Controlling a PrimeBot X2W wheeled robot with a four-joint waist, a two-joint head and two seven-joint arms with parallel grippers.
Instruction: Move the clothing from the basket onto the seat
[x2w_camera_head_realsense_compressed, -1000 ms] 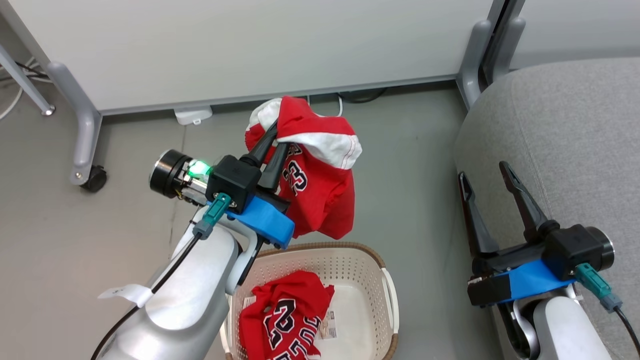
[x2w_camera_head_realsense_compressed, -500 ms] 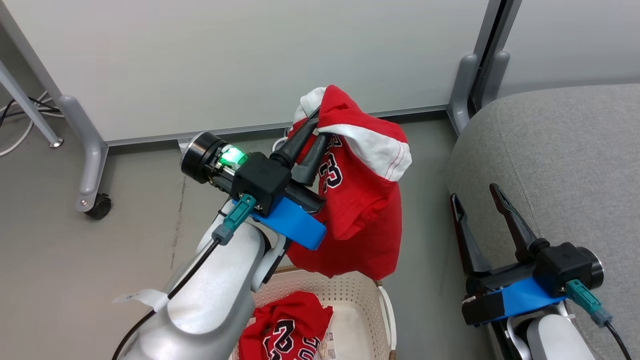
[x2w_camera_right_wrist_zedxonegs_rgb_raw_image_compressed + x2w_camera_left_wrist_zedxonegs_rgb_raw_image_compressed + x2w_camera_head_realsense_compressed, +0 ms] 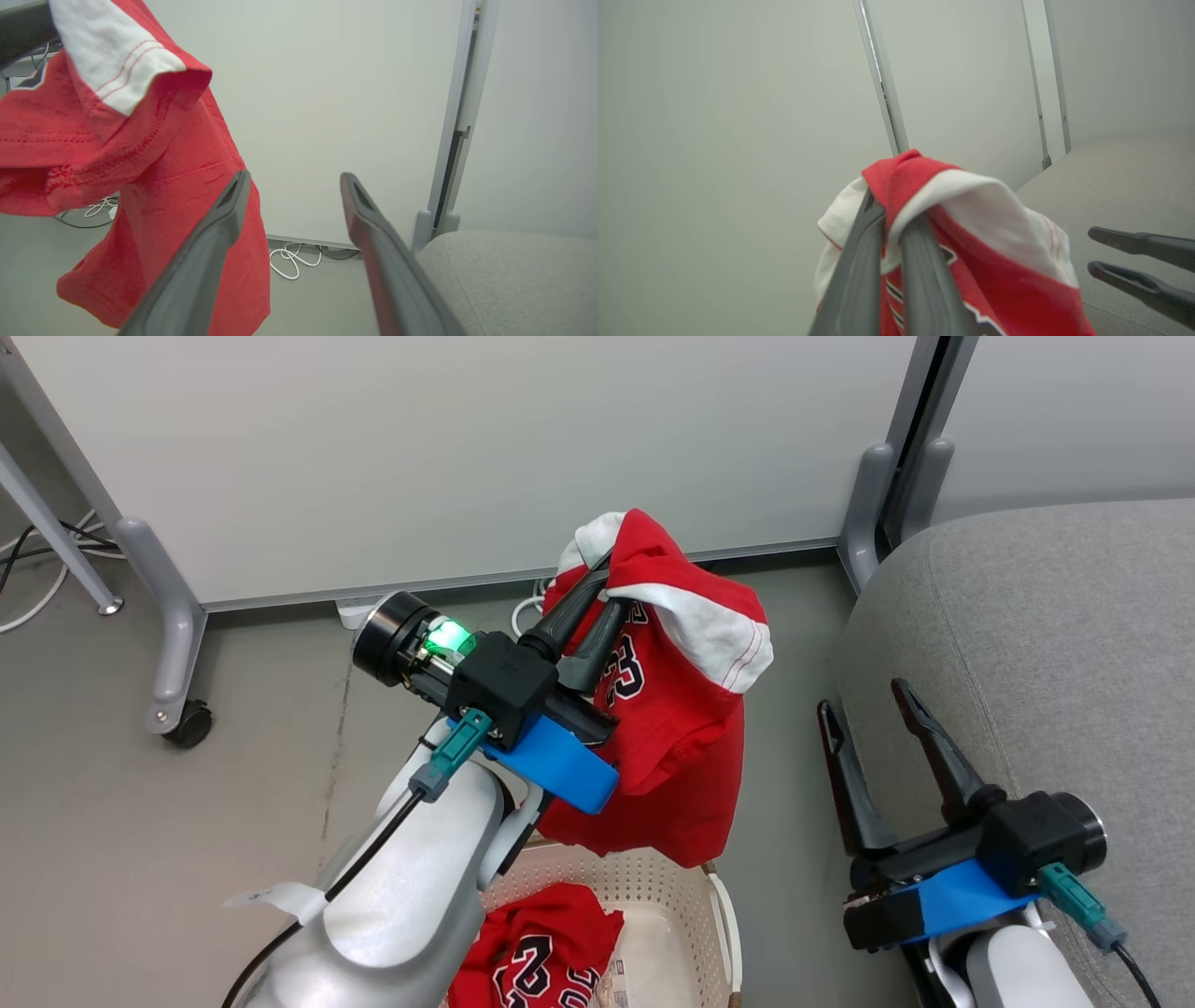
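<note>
Above the cream plastic basket [image 3: 644,879], pinching a soft red jersey [image 3: 681,737] in the left hand [image 3: 611,583], high enough for the grey cloth seat [image 3: 1046,616]; right hand [image 3: 864,698] spread.

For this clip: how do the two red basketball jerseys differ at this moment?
The held red jersey with white trim hangs in the air, pinched by the shut left gripper. The other red jersey lies inside the cream perforated basket. The held one drapes downward; the basket one is bunched up. Both show black-and-white numerals, and neither is on the grey fabric seat yet.
</note>
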